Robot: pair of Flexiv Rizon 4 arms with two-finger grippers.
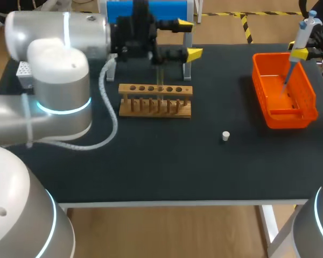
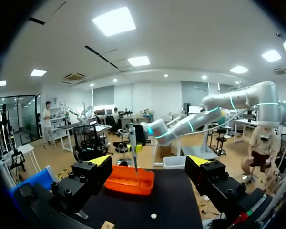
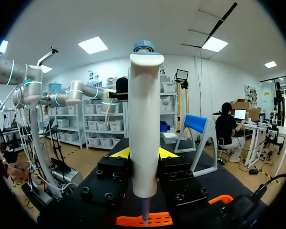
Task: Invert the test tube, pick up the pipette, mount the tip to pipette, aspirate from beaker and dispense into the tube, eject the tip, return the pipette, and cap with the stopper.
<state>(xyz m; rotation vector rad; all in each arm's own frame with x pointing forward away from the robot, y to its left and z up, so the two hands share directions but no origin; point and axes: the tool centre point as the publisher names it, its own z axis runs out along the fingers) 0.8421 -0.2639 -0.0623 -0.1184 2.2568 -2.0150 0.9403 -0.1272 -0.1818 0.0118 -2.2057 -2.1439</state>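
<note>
1 pipette [image 3: 144,124] stands clamped in right hand [image 3: 144,153], above orange bin [image 1: 308,115].

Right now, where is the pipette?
In the head view the pipette is at the table's far right, held in the right gripper, pointing down into the orange bin.

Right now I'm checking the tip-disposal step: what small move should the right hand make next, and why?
Probably eject the tip where it is. The right hand grips the pipette upright, with its thin lower end pointing down over the open orange bin, so a released tip should drop straight in.
</note>
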